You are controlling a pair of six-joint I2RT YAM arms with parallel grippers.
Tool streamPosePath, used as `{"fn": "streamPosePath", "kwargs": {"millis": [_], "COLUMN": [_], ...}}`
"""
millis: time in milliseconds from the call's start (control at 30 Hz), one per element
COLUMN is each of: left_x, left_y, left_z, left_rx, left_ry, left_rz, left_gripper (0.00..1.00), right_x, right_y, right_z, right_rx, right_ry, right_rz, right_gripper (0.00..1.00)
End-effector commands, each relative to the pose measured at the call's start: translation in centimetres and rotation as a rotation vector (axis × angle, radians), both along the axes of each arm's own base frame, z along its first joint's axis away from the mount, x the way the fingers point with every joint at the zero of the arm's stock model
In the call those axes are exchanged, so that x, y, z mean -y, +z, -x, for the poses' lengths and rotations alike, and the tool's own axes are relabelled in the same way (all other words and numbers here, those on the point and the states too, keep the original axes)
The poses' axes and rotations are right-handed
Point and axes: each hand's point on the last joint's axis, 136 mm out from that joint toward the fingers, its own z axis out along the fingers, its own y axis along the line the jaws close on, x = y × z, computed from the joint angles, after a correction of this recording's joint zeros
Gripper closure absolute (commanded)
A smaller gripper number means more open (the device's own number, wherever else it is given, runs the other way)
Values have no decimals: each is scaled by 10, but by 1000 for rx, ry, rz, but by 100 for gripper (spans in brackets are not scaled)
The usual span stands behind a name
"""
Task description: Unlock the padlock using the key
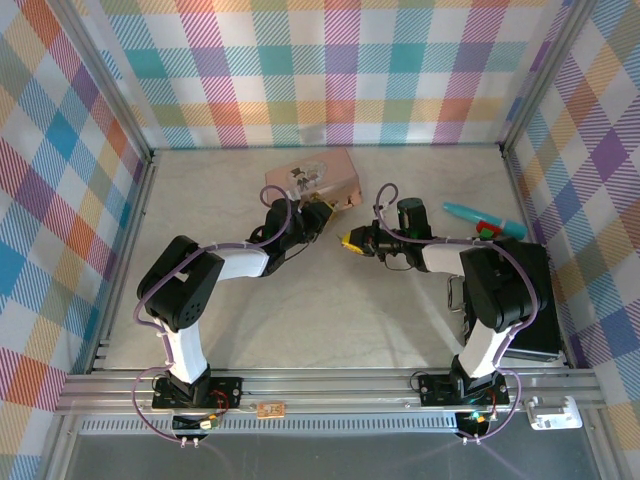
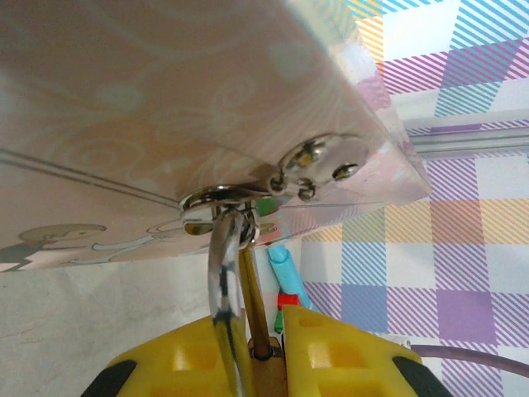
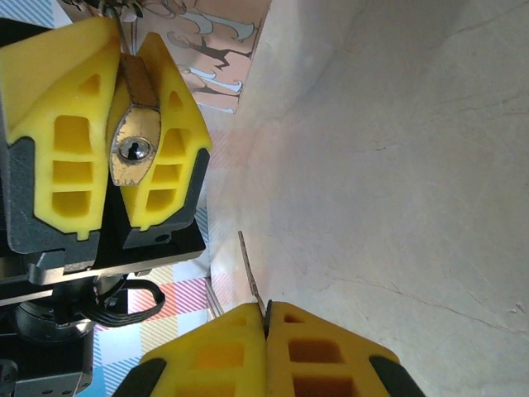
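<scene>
The brass padlock (image 2: 269, 368) is clamped between the yellow fingers of my left gripper (image 2: 269, 331), which is shut on its body. Its silver shackle (image 2: 225, 281) runs up through the clasp ring (image 2: 216, 201) of the pink tin (image 2: 165, 107). In the right wrist view the padlock (image 3: 134, 149) faces me keyhole first, held in the left gripper (image 3: 132, 51). My right gripper (image 3: 266, 318) is shut on the thin grey key (image 3: 250, 266), whose blade sticks out and points towards the padlock, a short gap below it. From above, the left gripper (image 1: 320, 215) and right gripper (image 1: 349, 240) are close together in front of the tin (image 1: 312, 178).
A teal and red pen-like tool (image 1: 482, 219) lies at the right, also visible past the padlock (image 2: 283, 269). A black box (image 1: 532, 300) sits beside the right arm. Checked walls enclose the table on three sides.
</scene>
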Motion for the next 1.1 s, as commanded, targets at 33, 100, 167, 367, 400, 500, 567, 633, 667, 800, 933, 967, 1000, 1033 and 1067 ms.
{"fn": "streamPosePath", "kwargs": {"millis": [33,100,167,367,400,500,567,633,667,800,933,967,1000,1033,1067], "left_x": [5,6,6,7,7,7,7,8,7,6,7,7,7,8,9], "left_y": [23,22,21,18,17,16,14,12,12,9,10,9,11,12,12], "left_z": [0,0,-1,0,0,1,2,3,3,4,4,4,4,3,4], "left_rx": [79,78,78,74,73,72,68,67,68,61,63,60,64,66,66], "left_ry": [-34,-34,-35,-35,-36,-39,-39,-41,-41,-39,-42,-41,-41,-44,-45], "left_rz": [69,76,82,84,83,81,79,75,73,71,82,85,87,90,89], "left_gripper": [100,100,100,100,100,100,100,100,100,100,100,100,100,100,100], "right_x": [-5,-6,-6,-5,-5,-3,-4,-4,-5,-6,-6,-6,-6,-7,-8], "right_y": [25,29,32,34,35,36,36,38,38,39,39,40,38,36,36], "right_z": [-13,-15,-17,-17,-16,-15,-16,-18,-19,-22,-24,-25,-25,-26,-26], "right_rx": [70,76,82,94,95,104,104,108,109,113,118,121,115,111,111], "right_ry": [-20,-26,-33,-43,-44,-49,-52,-55,-54,-54,-56,-54,-54,-55,-52], "right_rz": [-39,-53,-58,-59,-60,-52,-55,-66,-67,-69,-64,-64,-60,-57,-60], "right_gripper": [100,100,100,100,100,100,100,100,100,100,100,100,100,100,100]}}
